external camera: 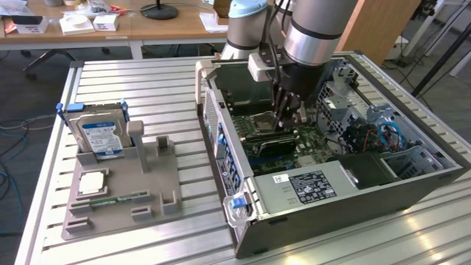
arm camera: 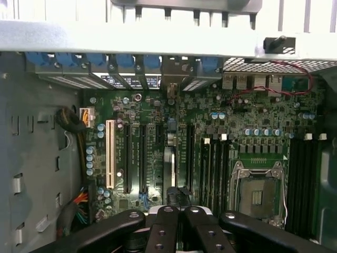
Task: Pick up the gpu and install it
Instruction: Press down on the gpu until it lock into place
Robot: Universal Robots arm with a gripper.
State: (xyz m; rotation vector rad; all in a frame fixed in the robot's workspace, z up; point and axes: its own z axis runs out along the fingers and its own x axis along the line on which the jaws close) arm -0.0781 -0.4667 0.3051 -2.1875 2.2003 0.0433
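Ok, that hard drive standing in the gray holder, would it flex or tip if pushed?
Probably stiff: the hard drive looks like a solid metal-cased block. It stands upright in the gray holder, so a high push might tilt it.

You're looking at a desk [external camera: 140, 88] of ribbed, brushed aluminium with a soft sheen, and on it a matt grey plastic holder [external camera: 121, 204] carrying a hard drive [external camera: 101, 136] with a glossy blue-white paper label. The computer case [external camera: 353, 215] is dark painted sheet metal — matt outside, bare perforated steel along its rear wall. Your tool [arm camera: 176, 221] shows matt black fingers over the motherboard [arm camera: 210, 158], a dark green lacquered board with shiny metal capacitor tops.
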